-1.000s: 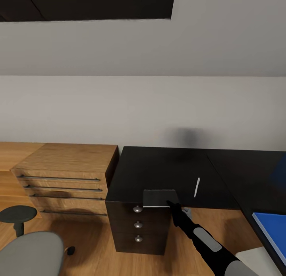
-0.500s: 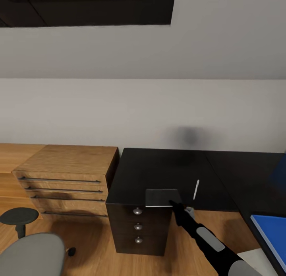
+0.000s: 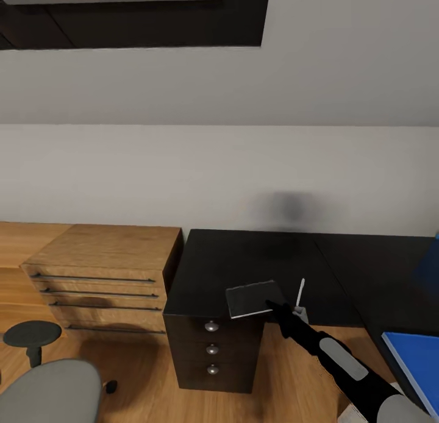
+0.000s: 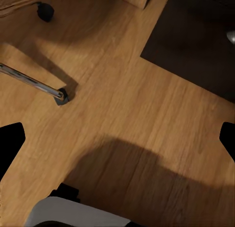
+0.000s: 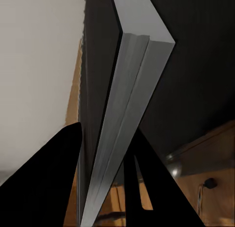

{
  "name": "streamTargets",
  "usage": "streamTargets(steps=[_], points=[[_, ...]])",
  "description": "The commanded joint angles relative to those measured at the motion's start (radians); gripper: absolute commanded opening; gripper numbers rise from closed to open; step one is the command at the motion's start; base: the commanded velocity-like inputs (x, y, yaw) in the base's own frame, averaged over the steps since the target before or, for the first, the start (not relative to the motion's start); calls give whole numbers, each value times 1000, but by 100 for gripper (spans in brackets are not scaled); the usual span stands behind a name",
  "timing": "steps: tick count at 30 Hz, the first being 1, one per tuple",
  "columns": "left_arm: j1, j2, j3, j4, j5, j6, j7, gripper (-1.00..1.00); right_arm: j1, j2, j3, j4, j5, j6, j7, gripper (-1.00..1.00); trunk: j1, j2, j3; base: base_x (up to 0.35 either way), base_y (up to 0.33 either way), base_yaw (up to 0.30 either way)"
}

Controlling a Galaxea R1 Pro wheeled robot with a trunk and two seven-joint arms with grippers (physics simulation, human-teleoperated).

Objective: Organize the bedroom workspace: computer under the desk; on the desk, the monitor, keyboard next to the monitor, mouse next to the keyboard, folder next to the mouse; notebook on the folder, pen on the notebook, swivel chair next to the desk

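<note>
The notebook [image 3: 252, 298] has risen since a second ago: then it lay flat at the desk's front edge, now it tilts, its right corner lifted. The right gripper [image 3: 272, 306] pinches that corner between its black fingers [image 5: 54, 173], jaws closed on the thin grey slab, whose pale page edges show in the right wrist view [image 5: 128, 94]. The pen [image 3: 300, 291], a slim white stick, lies on the glossy black desk [image 3: 244, 258] at 3 o'clock of the notebook. The flat blue folder [image 3: 414, 365] sits at 4 o'clock. The left gripper [image 4: 117, 138] hangs with jaws spread over the wood-grain floor [image 4: 122, 89]. The grey padded swivel chair [image 3: 49, 389] stands at 8 o'clock, beside an oak dresser [image 3: 100, 277].
</note>
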Motion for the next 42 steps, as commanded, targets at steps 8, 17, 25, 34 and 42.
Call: streamTargets(steps=[8, 17, 25, 34, 42], points=[[0, 0, 2, -2, 8, 1, -5, 100, -1, -77, 8, -26, 25, 107, 5, -100, -31, 56, 24, 0, 0, 0], [0, 0, 2, -1, 8, 1, -5, 100, -1, -122, 6, -49, 26, 126, 8, -100, -65, 119, 52, 0, 0, 0], [0, 0, 2, -1, 8, 1, -5, 100, -1, -153, 6, -50, 30, 123, 8, -100, -77, 140, 62, 0, 0, 0], [0, 0, 3, 0, 8, 1, -5, 100, -1, -172, 8, -35, 21, 135, 11, -100, -77, 140, 62, 0, 0, -9], [0, -1, 3, 0, 8, 1, -5, 100, -1, -175, 7, -2, 5, 136, 12, -100, -77, 140, 62, 0, 0, -186]])
